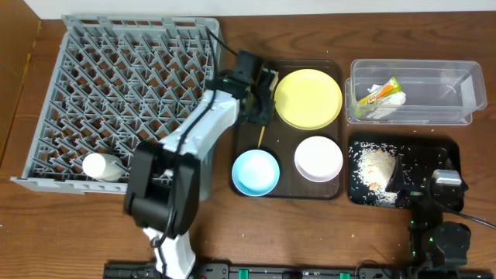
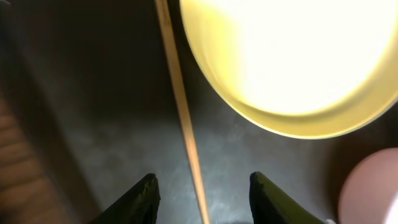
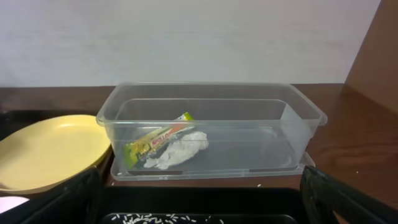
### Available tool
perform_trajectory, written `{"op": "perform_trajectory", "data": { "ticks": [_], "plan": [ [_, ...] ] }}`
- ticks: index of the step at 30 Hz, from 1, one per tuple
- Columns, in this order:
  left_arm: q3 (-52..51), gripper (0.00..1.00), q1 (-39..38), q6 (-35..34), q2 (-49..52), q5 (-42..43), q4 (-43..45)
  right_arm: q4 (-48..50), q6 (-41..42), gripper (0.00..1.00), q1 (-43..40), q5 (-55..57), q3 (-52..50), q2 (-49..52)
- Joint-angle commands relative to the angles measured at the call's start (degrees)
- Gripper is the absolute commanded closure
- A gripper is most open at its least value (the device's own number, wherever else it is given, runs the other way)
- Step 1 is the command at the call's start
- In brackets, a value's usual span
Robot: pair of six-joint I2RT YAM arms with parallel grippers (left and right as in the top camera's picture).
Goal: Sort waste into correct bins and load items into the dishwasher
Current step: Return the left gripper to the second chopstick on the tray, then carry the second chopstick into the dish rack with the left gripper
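Our left claw (image 2: 202, 193) hangs low over the brown tray (image 1: 287, 139) with its fingers spread, one on each side of a wooden chopstick (image 2: 180, 106) and not yet touching it. We judge the step in hand to be picking up that chopstick for the dishwasher.

Sweeping from the left, the grey dish rack (image 1: 62, 93) sits on the bench (image 1: 77, 225) and holds only the small white cup (image 1: 101, 167), lying near its front corner. On the brown tray, the chopstick lies just beside the yellow plate (image 1: 308, 98). The blue bowl (image 1: 256, 172) and white bowl (image 1: 318, 158) sit nearer us. We can find only one chopstick.

Further right, the clear tub (image 1: 434, 116) holds the wrapper (image 1: 380, 93) and napkin (image 1: 384, 108), and the crumbs (image 1: 372, 167) lie in the black tray (image 1: 434, 155). Our right claw (image 3: 205, 208) hovers there, spread and empty.

Next, we think the left claw must drop slightly and close squarely on the thin stick without nudging the plate.
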Motion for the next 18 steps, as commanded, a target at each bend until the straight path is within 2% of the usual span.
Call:
{"op": "perform_trajectory", "data": {
  "ticks": [1, 5, 10, 14, 18],
  "plan": [
    [0.52, 0.52, -0.92, 0.33, 3.23, -1.92, 1.27, 0.11, -0.39, 0.01, -0.57, 0.17, -0.26, -0.37],
    [0.52, 0.52, -0.96, 0.31, 6.4, -2.29, 2.38, 0.09, -0.39, 0.01, -0.57, 0.17, -0.26, -0.37],
    [0.52, 0.71, -1.16, 0.09, 8.96, -2.27, 2.69, 0.11, -0.39, 0.01, -0.57, 0.17, -0.26, -0.37],
    [0.61, 0.91, -1.33, 0.0, 8.41, -2.32, 2.47, 0.11, -0.39, 0.01, -0.55, 0.17, -0.26, -0.37],
    [1.25, 0.92, -0.96, -0.09, 5.64, -2.43, 1.49, 0.11, -0.39, 0.01, -0.57, 0.17, -0.26, -0.37]
  ]
}}
